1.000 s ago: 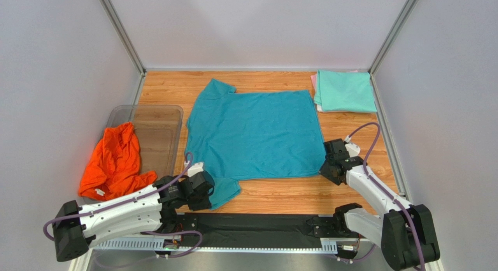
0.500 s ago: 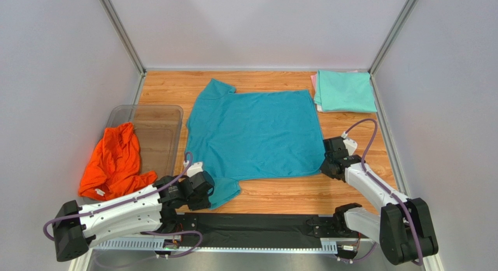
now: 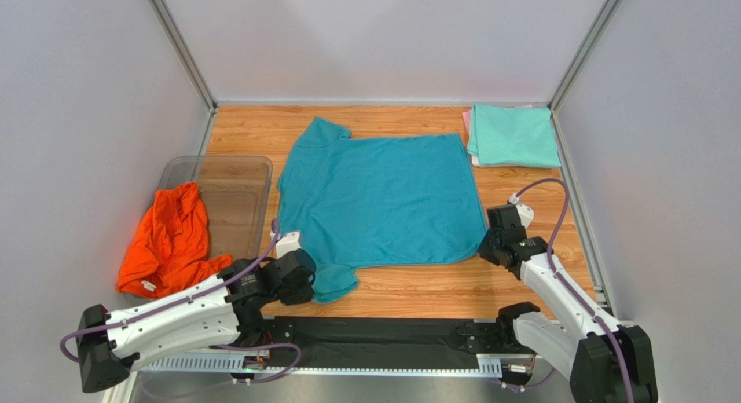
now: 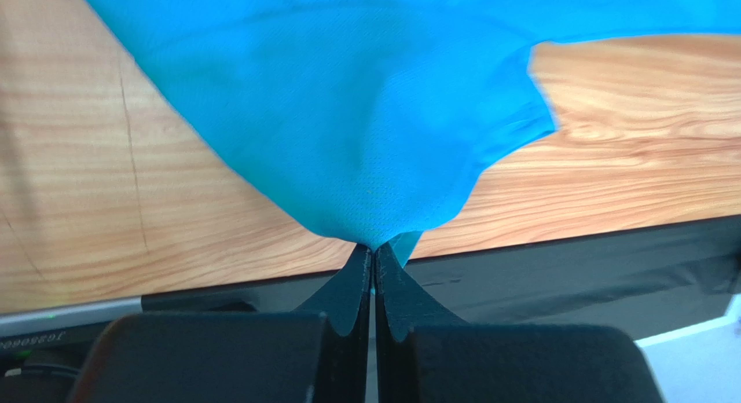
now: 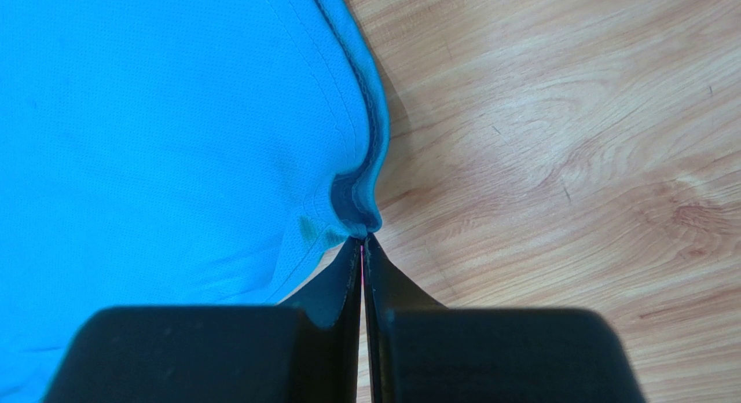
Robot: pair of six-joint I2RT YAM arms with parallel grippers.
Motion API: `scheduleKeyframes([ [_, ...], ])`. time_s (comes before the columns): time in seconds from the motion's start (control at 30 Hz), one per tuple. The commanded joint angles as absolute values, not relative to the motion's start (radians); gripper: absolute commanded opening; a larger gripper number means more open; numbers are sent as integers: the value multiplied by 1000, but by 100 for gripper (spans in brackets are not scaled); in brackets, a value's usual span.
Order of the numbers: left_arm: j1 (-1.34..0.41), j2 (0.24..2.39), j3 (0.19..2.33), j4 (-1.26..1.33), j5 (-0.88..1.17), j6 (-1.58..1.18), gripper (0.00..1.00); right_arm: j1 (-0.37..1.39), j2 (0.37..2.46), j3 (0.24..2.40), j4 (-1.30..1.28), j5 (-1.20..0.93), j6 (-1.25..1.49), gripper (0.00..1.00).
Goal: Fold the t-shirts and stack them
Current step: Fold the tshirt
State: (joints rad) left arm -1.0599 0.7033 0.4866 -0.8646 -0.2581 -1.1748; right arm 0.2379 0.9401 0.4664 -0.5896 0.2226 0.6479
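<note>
You're roughly halfway, I'd say. The mint shirt is folded and sits just past the far right corner of the teal shirt. A sliver of the pink shirt pokes out from under it, so that pair looks stacked, though you can't see enough of the pink to say how neat its fold is.

The teal shirt lies spread flat in the middle of the table with no fold in it yet. The orange shirt is a crumpled heap well to the left of the teal shirt, draped over the near edge of the tub, which sits just beside the teal shirt's left side. So two shirts are left: fold the teal, then pull the orange out, flatten it and fold it, then stack both.

Now the grippers. Your left gripper is pinched fully closed on the teal shirt's near left corner, down by the sleeve, and the cloth tents up out of the fingertips. Your right gripper is also clamped tight, but only on the hem at the teal shirt's near right corner. That's a thin bite right at the seam, so I'd guess it could slip if you lift fast.
</note>
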Motion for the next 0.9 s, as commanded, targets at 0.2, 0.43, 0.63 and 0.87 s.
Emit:
scheduleKeyframes([
  [0.2,-958,802,653,-729,-312,-930,0,235,919,541,-612,224,614,0],
  [0.43,-818,919,752,-606,-244,-789,0,235,962,609,-612,241,597,0],
  [0.63,-692,985,813,-561,-181,-704,0,235,1031,681,-606,248,586,0],
  [0.87,-572,1055,879,-520,-132,-637,0,235,1123,774,-603,281,580,0],
])
